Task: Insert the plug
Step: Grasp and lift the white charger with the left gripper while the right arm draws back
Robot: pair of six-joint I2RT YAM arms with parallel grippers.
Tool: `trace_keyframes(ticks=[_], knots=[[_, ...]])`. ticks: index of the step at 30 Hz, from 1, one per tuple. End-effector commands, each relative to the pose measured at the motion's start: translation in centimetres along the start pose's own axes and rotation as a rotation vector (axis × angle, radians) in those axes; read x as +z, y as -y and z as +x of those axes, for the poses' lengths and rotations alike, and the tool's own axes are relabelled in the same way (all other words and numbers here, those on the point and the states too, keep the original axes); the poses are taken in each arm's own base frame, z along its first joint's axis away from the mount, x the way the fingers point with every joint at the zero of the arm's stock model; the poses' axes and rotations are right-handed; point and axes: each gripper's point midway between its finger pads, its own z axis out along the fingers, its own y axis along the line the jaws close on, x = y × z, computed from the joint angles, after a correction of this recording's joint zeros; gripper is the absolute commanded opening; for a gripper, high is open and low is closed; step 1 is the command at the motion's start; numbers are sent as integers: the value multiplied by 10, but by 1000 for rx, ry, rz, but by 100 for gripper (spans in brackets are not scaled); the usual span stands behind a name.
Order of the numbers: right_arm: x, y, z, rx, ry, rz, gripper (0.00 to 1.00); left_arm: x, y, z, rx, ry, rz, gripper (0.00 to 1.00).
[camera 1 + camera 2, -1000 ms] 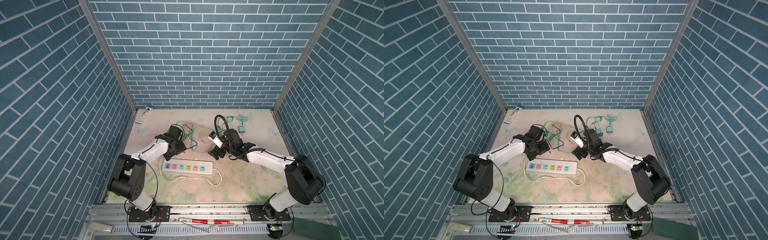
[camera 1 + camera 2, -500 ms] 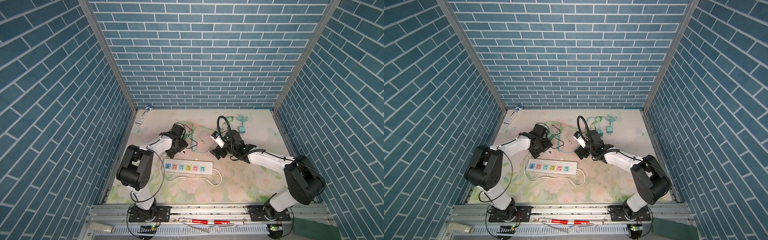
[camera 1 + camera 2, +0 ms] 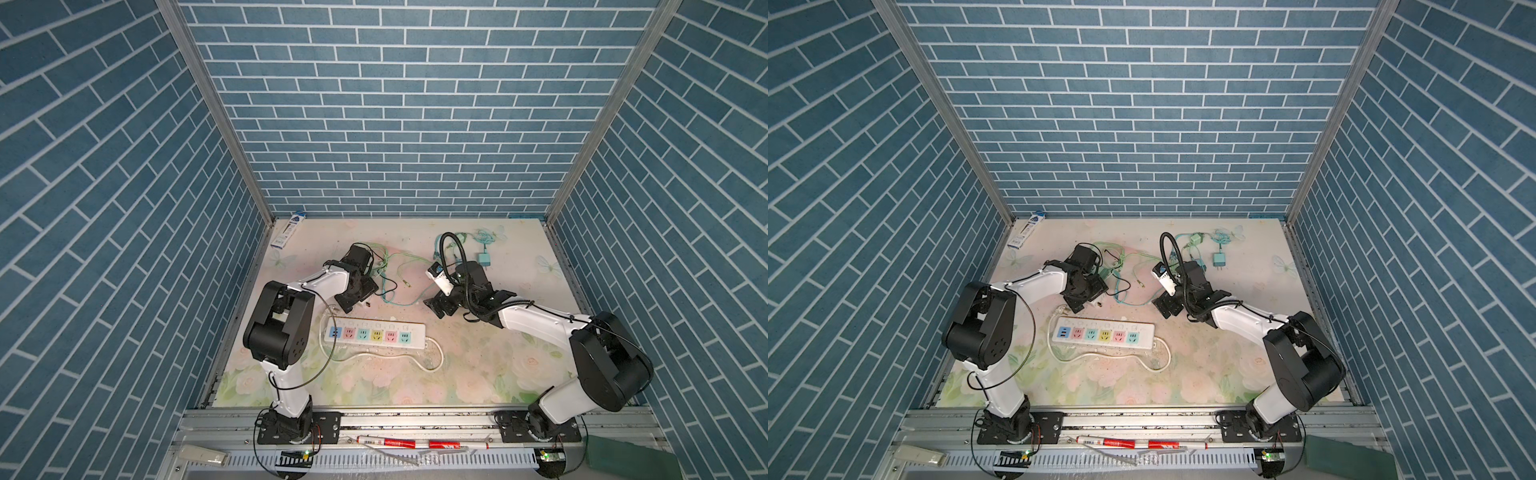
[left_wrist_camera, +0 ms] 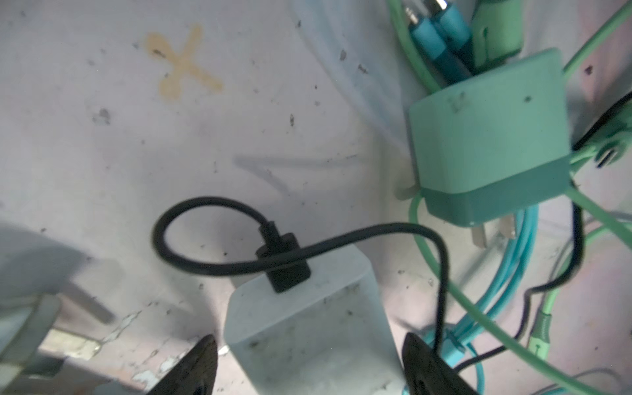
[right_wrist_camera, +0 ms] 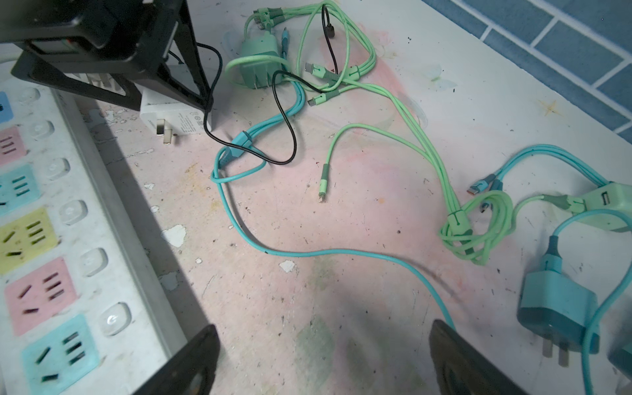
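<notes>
Left pincer (image 4: 309,342) straddles a white plug (image 4: 307,325) lying on the worn surface (image 4: 239,136). Its jaws stand apart on either side of the body, apparently to take it by the flat flanks and leave the prongs (image 5: 164,131) free. Whether the pads (image 4: 198,366) touch it is hard to tell from the blurred wrist view. A black cable (image 4: 359,232) leaves the plug's back and loops across it close to one fingertip, where it could get pinched. The plug rests just beside the far edge of the power strip (image 3: 374,334) with its prongs level with the surface, so it likely needs lifting and turning before it meets a socket. Right pincer (image 5: 323,328) hovers wide apart and empty over bare surface near the strip, probably placed to steady it. A green plug (image 4: 485,136) sits close by among tangled cables.
</notes>
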Motion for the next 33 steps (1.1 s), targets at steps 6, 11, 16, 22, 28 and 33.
trace_keyframes(ticks=[6,11,16,22,28,33], knots=[[-9,1,-3,31,34,12,94,-4,-18,10,17,-11,-37,72],[-13,1,-3,43,40,15,94,-7,-21,8,48,-5,-55,69],[-14,1,-3,63,42,16,94,-6,-21,8,71,-11,-65,69],[-16,4,-6,101,52,33,94,-4,-17,12,111,-36,-45,58],[-22,11,-13,195,20,57,94,-26,-3,-4,253,45,2,51],[-29,12,-22,250,-9,53,94,-57,21,-15,395,121,110,48]])
